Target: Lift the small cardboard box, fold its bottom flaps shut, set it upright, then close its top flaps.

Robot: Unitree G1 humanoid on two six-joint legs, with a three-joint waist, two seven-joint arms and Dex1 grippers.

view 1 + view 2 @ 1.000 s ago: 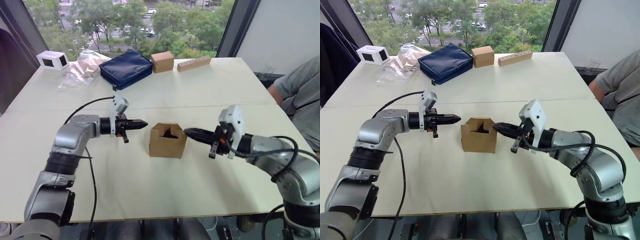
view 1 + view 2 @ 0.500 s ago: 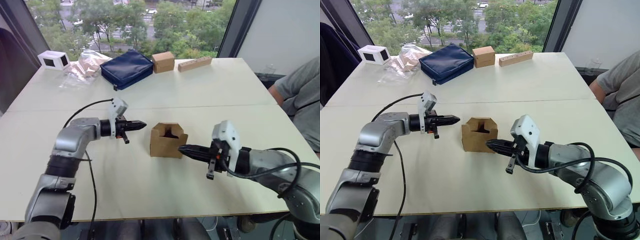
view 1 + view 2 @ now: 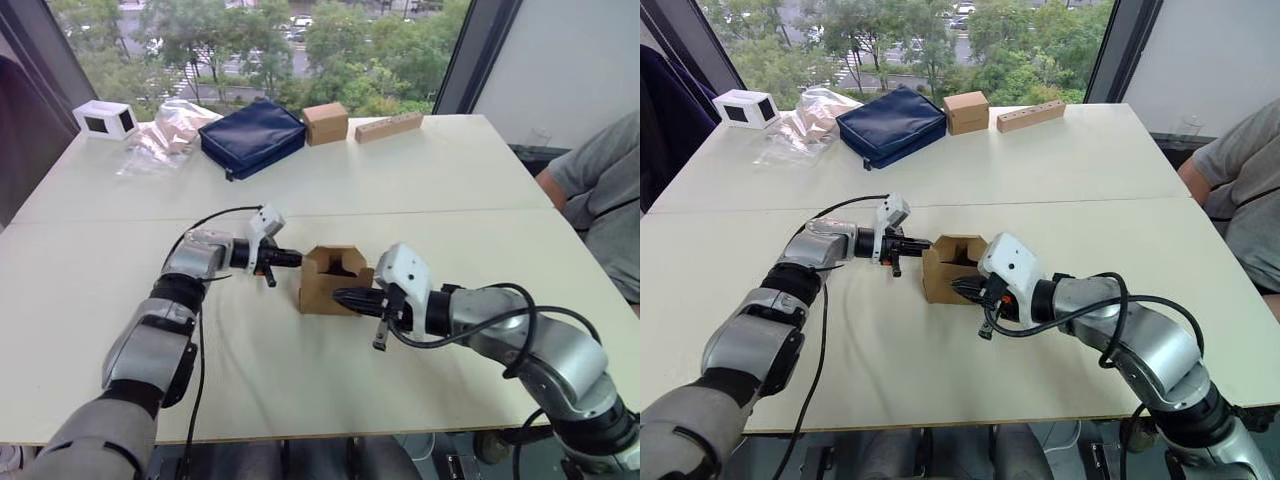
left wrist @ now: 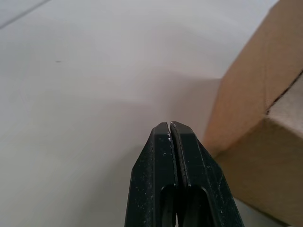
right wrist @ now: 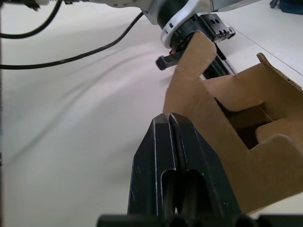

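The small cardboard box [image 3: 331, 281] stands just left of the frame's centre on the white table [image 3: 430, 180], its top flaps up and the inside showing. The left gripper [image 3: 296, 259] comes at it from the left with its fingers pressed together, tips at the box's upper left edge; touching or just short cannot be told. The right gripper [image 3: 340, 295] reaches in from the right, fingers also closed with nothing between them, tips against the box's front face. At the table's far edge, upper left of the frame, lie a blue bag [image 3: 252, 136], a cube-shaped box [image 3: 325, 123], a tan bar [image 3: 388, 127], a plastic bag [image 3: 165, 140] and a white box [image 3: 105, 119]. A person's sleeve [image 3: 603, 180] shows at the right edge
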